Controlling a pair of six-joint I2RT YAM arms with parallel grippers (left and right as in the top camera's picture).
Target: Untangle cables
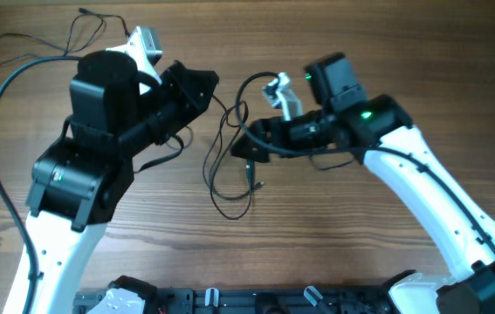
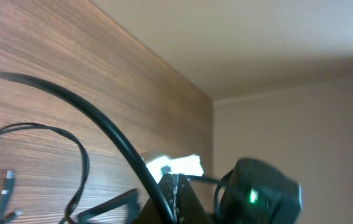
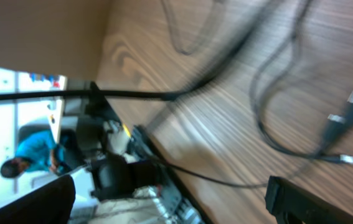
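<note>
Black cables are lying looped on the desk, with bare wood opening out nearer than them. Just right of the loops, the right gripper is holding its jaws spread, though its wrist view is blurring. Left and farther, the left gripper is keeping its jaws shut. Farther strands are vanishing beneath both arms.

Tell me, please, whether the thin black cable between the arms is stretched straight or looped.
Looped: the thin black cable curls in slack loops on the table, its plug end lying free.
</note>
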